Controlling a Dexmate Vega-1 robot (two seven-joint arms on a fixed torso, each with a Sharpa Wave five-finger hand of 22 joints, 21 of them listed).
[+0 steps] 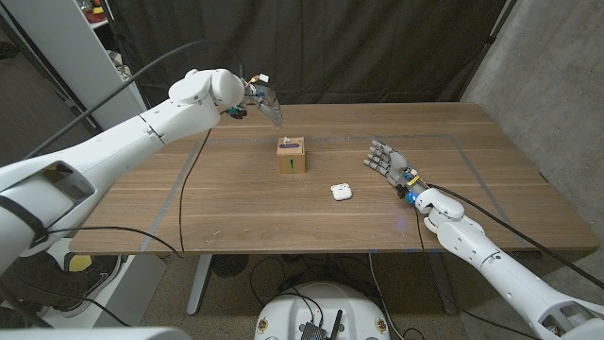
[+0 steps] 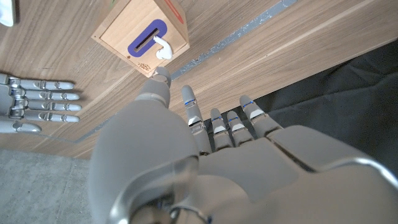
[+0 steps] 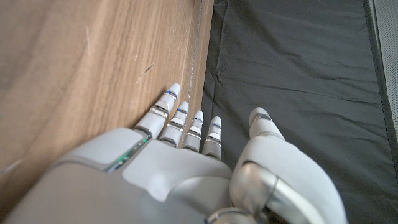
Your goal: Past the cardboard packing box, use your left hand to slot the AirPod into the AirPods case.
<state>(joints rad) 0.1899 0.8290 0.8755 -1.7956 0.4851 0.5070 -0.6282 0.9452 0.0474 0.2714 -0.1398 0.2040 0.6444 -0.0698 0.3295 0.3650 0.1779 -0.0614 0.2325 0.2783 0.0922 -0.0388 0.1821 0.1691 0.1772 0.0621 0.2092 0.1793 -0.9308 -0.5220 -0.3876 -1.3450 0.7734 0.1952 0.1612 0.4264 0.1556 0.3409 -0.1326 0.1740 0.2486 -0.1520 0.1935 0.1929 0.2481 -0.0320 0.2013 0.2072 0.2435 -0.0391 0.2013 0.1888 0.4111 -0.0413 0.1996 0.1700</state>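
A small cardboard packing box (image 1: pixel 291 157) (image 2: pixel 140 32) stands at the table's middle. On its top, beside a blue slot mark, lies the white AirPod (image 2: pixel 163 48) (image 1: pixel 289 144). The white AirPods case (image 1: pixel 341 192) lies closed on the table, nearer the front and to the right of the box. My left hand (image 1: pixel 260 100) (image 2: pixel 205 134) hovers above the table's back part, behind and left of the box, with its fingers apart and nothing in them. My right hand (image 1: pixel 386 161) (image 3: pixel 186 162) waits on the table right of the case, fingers straight, holding nothing.
Blue tape lines (image 1: pixel 425 139) mark a rectangle on the wooden table (image 1: pixel 236 208). A black cable (image 1: pixel 185 194) runs across the table's left part. A dark curtain (image 1: pixel 377 47) hangs behind the back edge, with a white shelf (image 1: pixel 94 38) at back left.
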